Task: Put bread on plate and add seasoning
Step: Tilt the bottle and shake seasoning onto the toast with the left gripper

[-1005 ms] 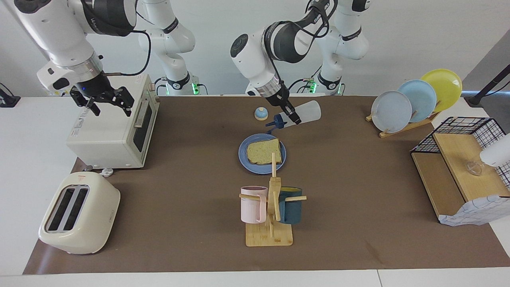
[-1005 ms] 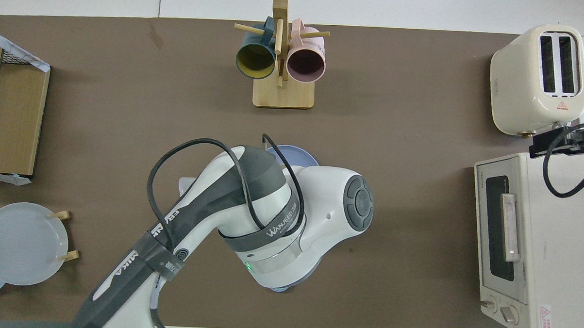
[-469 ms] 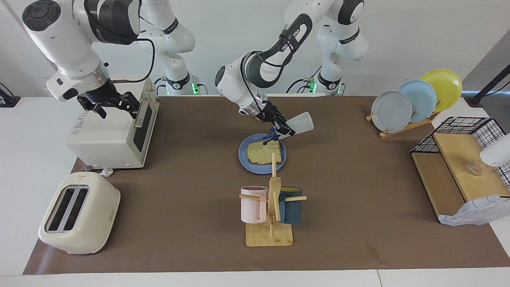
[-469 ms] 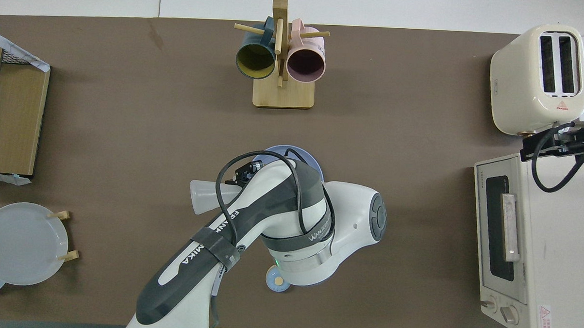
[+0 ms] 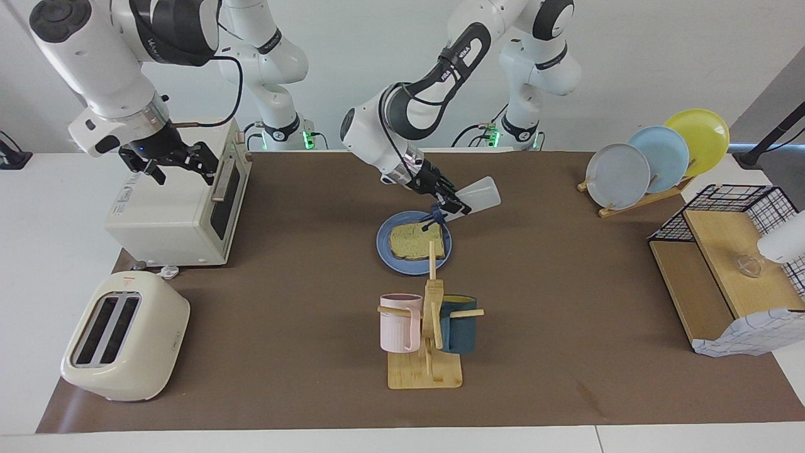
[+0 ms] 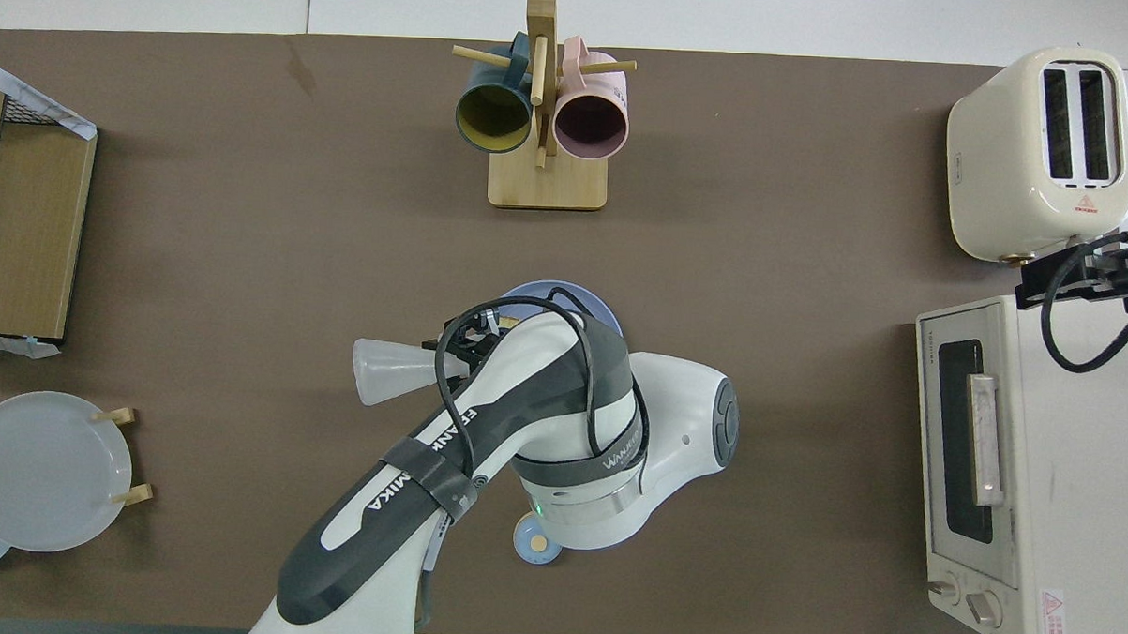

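Observation:
The bread (image 5: 415, 241) lies flat on the blue plate (image 5: 385, 251) in the middle of the table. My left gripper (image 5: 450, 205) is shut on the seasoning bottle (image 5: 479, 192). It holds the bottle tilted, with the navy spouted cap (image 5: 434, 218) pointing down just over the edge of the bread nearer the robots. In the overhead view the left arm covers the bread; only the plate's rim (image 6: 551, 290) and the bottle's base (image 6: 388, 384) show. My right gripper (image 5: 171, 162) waits open and empty over the toaster oven (image 5: 170, 207).
A mug rack (image 5: 427, 340) with a pink and a teal mug stands farther from the robots than the plate. A small blue-topped bell (image 6: 535, 543) sits nearer the robots. A cream toaster (image 5: 122, 336), a plate rack (image 5: 654, 157) and a wire-and-wood shelf (image 5: 729, 264) stand at the table's ends.
My left gripper has come down a little toward the plate, tipping the bottle's spout down over the bread. My right gripper shifted slightly over the oven.

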Motion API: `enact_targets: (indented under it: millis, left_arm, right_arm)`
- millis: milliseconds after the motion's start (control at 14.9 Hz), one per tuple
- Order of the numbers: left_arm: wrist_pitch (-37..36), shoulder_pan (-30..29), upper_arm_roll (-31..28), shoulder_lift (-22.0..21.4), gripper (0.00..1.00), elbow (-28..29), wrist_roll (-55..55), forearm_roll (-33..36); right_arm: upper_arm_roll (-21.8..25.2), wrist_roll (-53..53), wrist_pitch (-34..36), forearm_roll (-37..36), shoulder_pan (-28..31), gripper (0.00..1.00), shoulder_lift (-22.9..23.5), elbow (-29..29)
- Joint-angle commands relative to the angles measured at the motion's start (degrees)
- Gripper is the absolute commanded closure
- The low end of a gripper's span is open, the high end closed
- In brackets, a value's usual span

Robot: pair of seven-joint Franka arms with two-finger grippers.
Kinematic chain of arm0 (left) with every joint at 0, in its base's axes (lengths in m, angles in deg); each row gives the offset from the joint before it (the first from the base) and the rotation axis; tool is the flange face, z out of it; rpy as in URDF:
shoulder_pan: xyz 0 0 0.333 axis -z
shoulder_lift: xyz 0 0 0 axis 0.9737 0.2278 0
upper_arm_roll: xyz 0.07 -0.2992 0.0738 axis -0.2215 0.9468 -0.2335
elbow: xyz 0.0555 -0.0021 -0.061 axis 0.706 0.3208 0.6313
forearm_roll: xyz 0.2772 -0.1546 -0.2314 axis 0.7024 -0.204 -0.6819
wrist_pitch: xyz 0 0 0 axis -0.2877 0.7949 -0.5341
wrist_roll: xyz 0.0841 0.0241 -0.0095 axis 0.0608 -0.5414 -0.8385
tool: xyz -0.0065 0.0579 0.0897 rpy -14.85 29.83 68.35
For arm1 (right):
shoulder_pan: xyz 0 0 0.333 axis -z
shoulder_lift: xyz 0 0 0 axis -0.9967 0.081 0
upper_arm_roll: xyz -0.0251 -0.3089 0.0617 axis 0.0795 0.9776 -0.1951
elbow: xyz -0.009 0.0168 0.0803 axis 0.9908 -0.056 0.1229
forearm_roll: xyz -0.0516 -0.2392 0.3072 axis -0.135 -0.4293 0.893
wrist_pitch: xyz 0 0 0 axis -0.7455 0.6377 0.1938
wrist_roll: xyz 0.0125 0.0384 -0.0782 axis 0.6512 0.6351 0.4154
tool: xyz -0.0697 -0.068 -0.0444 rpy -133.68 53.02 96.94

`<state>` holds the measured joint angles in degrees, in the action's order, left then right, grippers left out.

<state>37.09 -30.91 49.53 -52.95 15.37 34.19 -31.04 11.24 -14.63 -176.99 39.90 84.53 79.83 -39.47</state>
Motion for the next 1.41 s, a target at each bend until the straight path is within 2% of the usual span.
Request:
enact_targets:
  millis: [0, 335, 469, 1072, 1340]
  left_arm:
    - [-0.20, 1.09, -0.43, 0.01, 0.87, 0.39, 0.32, 1.30]
    - [-0.56, 2.33, -0.87, 0.10, 0.89, 1.97, 0.32, 2.53]
    - [-0.12, 2.24, -0.87, 0.18, 0.90, 1.97, 0.32, 3.83]
    - [1.64, -1.62, -1.05, -0.08, 0.93, 4.52, 0.32, 11.84]
    - [1.91, -1.19, -0.96, 0.01, 0.93, 4.43, 0.32, 12.02]
  right_arm:
    - [0.17, 1.62, 1.18, -0.74, -0.06, 0.00, -0.38, 0.25]
    - [0.44, 1.53, 1.18, -0.56, -0.66, 0.00, -0.99, -0.10]
    - [2.54, 1.62, 1.27, -0.56, -2.60, 0.00, -1.08, -0.37]
    - [2.20, 1.45, 1.18, -0.03, -1.20, 0.00, -1.17, -0.28]
    - [2.20, 1.44, 1.10, -0.03, -1.81, 0.00, -1.43, -0.46]
